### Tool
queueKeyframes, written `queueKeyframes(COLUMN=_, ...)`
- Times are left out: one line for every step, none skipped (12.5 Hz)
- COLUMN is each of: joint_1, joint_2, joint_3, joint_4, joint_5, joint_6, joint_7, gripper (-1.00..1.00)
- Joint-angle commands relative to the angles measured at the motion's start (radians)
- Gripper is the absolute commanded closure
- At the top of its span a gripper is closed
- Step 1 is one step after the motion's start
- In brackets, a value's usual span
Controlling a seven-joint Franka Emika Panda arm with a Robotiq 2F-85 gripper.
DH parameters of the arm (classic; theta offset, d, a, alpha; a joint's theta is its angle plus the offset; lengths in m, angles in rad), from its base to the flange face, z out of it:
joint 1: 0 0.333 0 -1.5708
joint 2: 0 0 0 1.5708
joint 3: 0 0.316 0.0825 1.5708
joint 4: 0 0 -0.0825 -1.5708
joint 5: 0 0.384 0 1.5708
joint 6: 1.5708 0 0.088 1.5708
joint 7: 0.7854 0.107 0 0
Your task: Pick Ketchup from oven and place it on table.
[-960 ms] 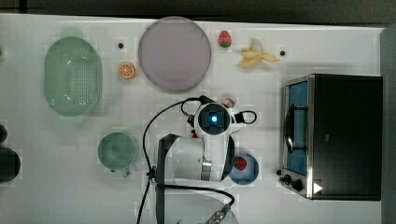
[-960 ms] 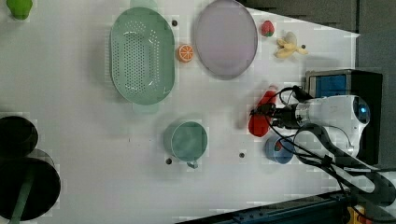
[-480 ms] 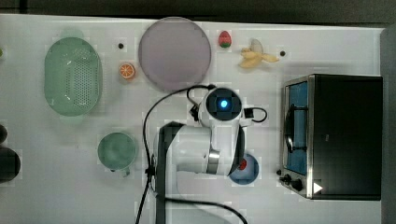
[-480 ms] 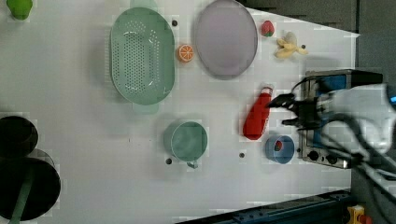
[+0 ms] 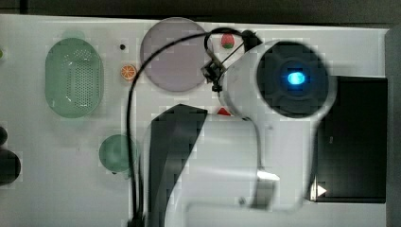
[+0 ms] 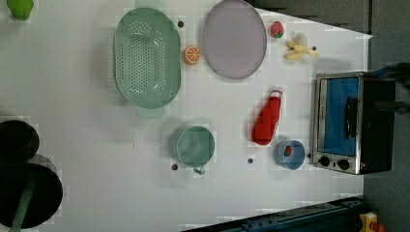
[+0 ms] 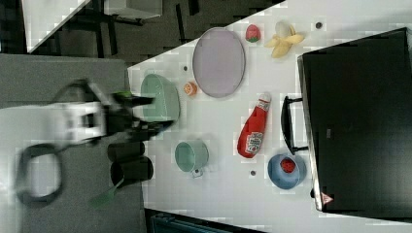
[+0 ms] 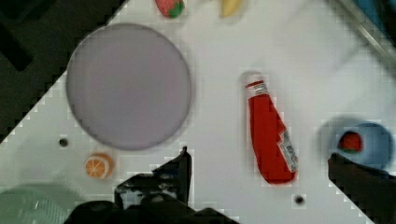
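High above the table (image 6: 72, 96), the hand (image 7: 145, 114) hangs open.

Top view: the arm's white housing (image 5: 279, 90) covers the ketchup bottle (image 5: 223, 112) save a red sliver, plus the oven's (image 5: 352, 139) front. Right view: the arm (image 7: 77, 121) is motion-blurred. Wrist view: banana (image 8: 230, 5) and green colander (image 8: 25, 210) cut off at picture edges.
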Motion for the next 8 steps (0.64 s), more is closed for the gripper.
queueKeyframes(joint_1=0.003, joint_2=0.026, joint_3=-0.009, joint_4=0.147, joint_5=-0.069, joint_6=-0.210, joint_7=0.100, gripper=-1.00)
queueKeyframes(joint_1=0.003, joint_2=0.024, joint_3=-0.011, joint_4=0.184, joint_5=-0.068, joint_6=-0.272, joint_7=0.102, gripper=-1.00)
queueKeyframes(joint_1=0.003, joint_2=0.023, joint_3=-0.012, joint_4=0.217, joint_5=-0.069, joint_6=-0.292, joint_7=0.102, gripper=-1.00)
queueKeyframes(joint_1=0.003, joint_2=0.022, joint_3=-0.012, joint_4=0.238, joint_5=-0.068, joint_6=-0.288, joint_7=0.102, gripper=-1.00)
queueKeyframes(joint_1=0.003, joint_2=0.022, joint_3=-0.011, joint_4=0.251, joint_5=-0.068, joint_6=-0.286, joint_7=0.102, gripper=-1.00)
queueKeyframes(joint_1=0.003, joint_2=0.022, joint_3=-0.010, joint_4=0.255, joint_5=-0.068, joint_6=-0.286, joint_7=0.102, gripper=-1.00)
queueKeyframes(joint_1=0.003, joint_2=0.022, joint_3=-0.010, joint_4=0.255, joint_5=-0.068, joint_6=-0.286, joint_7=0.102, gripper=-1.00)
queueKeyframes(joint_1=0.003, joint_2=0.023, joint_3=-0.010, joint_4=0.255, joint_5=-0.068, joint_6=-0.286, joint_7=0.102, gripper=-1.00)
